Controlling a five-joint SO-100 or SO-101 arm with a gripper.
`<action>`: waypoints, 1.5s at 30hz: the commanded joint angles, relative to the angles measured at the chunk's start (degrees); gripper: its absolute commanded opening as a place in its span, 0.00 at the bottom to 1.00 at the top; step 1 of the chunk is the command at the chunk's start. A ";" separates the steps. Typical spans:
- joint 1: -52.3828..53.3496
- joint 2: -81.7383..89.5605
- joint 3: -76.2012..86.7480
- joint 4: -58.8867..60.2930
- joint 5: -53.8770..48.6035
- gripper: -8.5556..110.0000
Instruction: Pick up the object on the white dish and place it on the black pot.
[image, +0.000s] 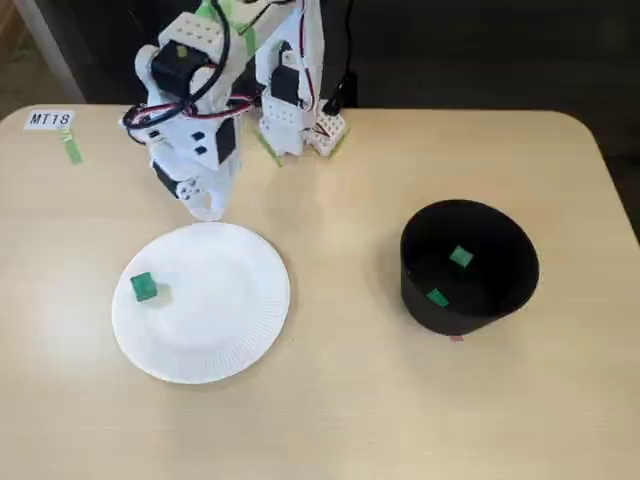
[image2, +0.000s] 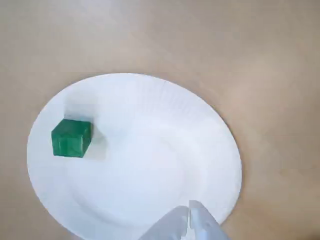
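A small green cube (image: 143, 287) lies on the left part of the white paper plate (image: 225, 335). The wrist view shows the cube (image2: 71, 138) at the left of the plate (image2: 150, 165). My gripper (image: 207, 208) hangs over the plate's far rim, apart from the cube. In the wrist view the gripper (image2: 190, 220) enters from the bottom with its fingertips together and nothing between them. The black pot (image: 512, 290) stands to the right in the fixed view, out of the wrist view.
Two other small green pieces (image: 460, 257) (image: 437, 297) lie inside the pot. The arm's base (image: 290, 115) stands at the table's far edge. A label reading MT18 (image: 50, 119) and a strip of green tape (image: 72, 150) are at the far left.
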 joint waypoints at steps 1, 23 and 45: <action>0.88 -4.39 -10.81 2.81 -1.49 0.07; 7.56 -15.56 -15.56 -6.33 -8.88 0.31; 7.56 -22.15 -15.56 -16.35 -11.95 0.28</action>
